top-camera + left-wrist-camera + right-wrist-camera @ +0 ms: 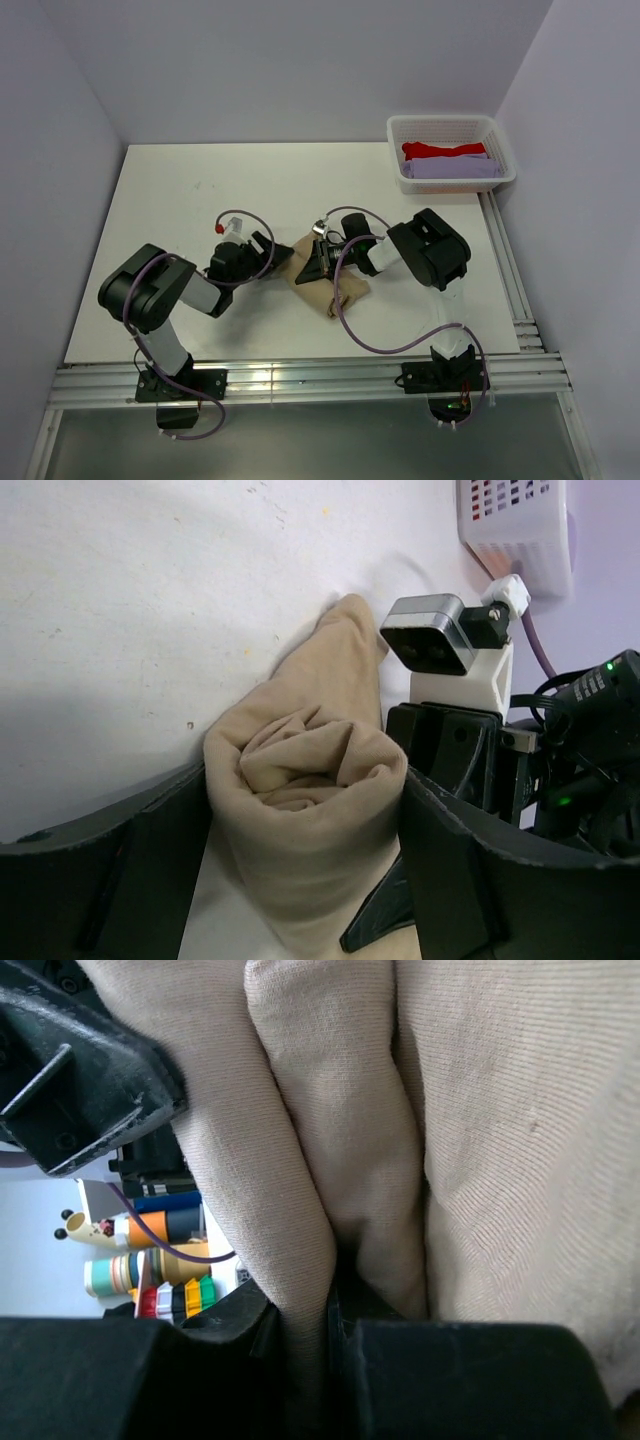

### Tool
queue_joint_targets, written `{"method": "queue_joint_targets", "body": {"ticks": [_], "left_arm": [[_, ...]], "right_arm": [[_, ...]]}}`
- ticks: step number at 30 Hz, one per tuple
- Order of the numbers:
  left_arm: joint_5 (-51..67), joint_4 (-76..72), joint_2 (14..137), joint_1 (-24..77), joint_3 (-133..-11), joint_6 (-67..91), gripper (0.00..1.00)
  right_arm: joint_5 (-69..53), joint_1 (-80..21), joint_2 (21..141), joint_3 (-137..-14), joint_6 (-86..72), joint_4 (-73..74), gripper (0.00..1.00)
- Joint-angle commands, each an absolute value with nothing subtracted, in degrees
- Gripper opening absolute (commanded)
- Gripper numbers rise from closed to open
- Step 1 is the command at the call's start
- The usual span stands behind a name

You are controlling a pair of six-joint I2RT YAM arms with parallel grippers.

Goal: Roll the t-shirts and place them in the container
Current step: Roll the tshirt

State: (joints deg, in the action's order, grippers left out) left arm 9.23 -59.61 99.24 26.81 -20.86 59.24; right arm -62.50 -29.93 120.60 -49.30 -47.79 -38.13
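The tan t-shirt (355, 288) is lying near the middle of the tabletop (200, 200), between the two arms, already gathered into a loose, uneven roll. The left claw (300, 773) is standing wide around one end of that roll, with cloth touching the inner face of both fingers (150, 880), so it looks to be closing around the bundle rather than hovering over it. The right claw (330, 1340) is nearly together, pinching a fold of the same shirt.

The step in hand seems to be tightening and finishing this roll. The layers at the end nearest the left wrist camera are sitting slack and the bundle is tapering toward its far end. To do it well, the claws should be working level with each other, turning the cloth over itself without dragging it sideways. The pinched fold should be staying taut so that no layer is slipping out.

At the far right corner, the white lattice basket (440, 119) is holding a red t-shirt (440, 150) and a lavender t-shirt (455, 168), lying side by side, well apart from both arms.
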Motion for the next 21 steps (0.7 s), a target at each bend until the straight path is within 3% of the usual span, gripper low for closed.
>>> {"method": "queue_joint_targets", "body": {"ticks": [1,3,9,12,13,16,19,21], "left_arm": [[3.5,-57.7,99.7,27.3,-21.0,59.0,0.74],[1.9,-57.5,99.1,27.7,-21.2,58.6,0.70],[0.3,-56.7,97.8,29.6,-22.5,55.4,0.43],[0.3,-57.3,97.6,30.2,-22.6,54.2,0.39],[0.4,-57.2,97.6,30.3,-22.7,53.9,0.29],[0.3,-54.4,96.9,30.8,-23.6,53.2,0.07],[-2.0,-49.0,95.1,31.7,-25.2,51.9,0.02],[-3.0,-46.5,93.3,32.0,-25.7,51.5,0.01]], "right_arm": [[-62.7,-29.5,122.5,-49.6,-46.9,-37.4,0.00],[-62.8,-29.5,122.6,-49.4,-47.2,-37.8,0.00],[-62.4,-29.7,122.2,-48.8,-47.0,-38.0,0.00],[-61.9,-29.6,121.6,-48.7,-46.3,-37.5,0.00],[-61.7,-29.6,121.2,-48.6,-46.1,-36.9,0.00],[-60.7,-29.5,119.2,-48.1,-44.9,-35.8,0.19],[-58.6,-29.5,115.9,-48.4,-41.5,-31.6,0.41],[-57.3,-29.5,113.5,-48.5,-39.6,-26.8,0.44]]}}
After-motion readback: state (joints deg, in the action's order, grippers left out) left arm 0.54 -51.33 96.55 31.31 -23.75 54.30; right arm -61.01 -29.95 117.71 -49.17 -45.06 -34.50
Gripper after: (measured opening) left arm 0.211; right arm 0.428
